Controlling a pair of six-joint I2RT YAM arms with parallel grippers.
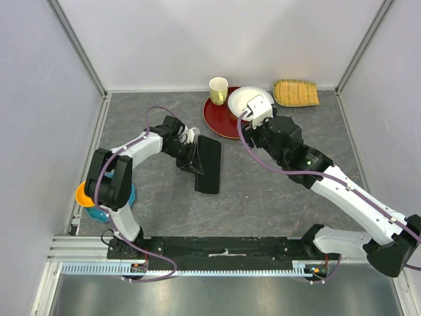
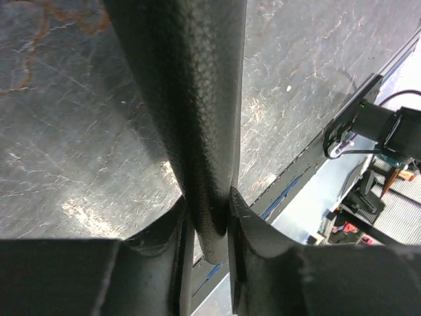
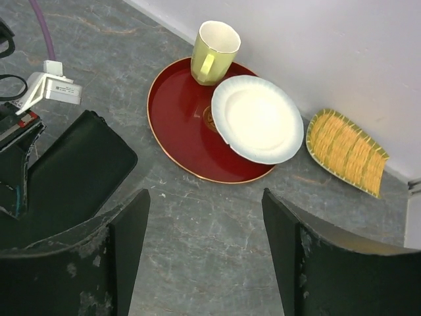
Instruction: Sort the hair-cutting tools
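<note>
No hair-cutting tools show in any view; they are hidden or out of view. A large black rectangular case [image 1: 209, 164] is held above the grey table left of centre. My left gripper [image 1: 191, 158] is shut on the case's left edge. In the left wrist view the case's textured rim [image 2: 191, 99] is pinched between both fingers [image 2: 164, 250]. My right gripper [image 3: 205, 217] hangs open above bare table, just in front of the red plate, with nothing between its fingers. From above, it [image 1: 253, 128] sits right of the case.
At the back stand a red plate [image 1: 220, 118] with a yellow cup [image 1: 218, 90] on it, an overlapping white plate [image 1: 245, 96], and a woven bamboo tray [image 1: 296, 92]. An orange and a blue bowl [image 1: 85, 197] sit at the left edge by the left arm.
</note>
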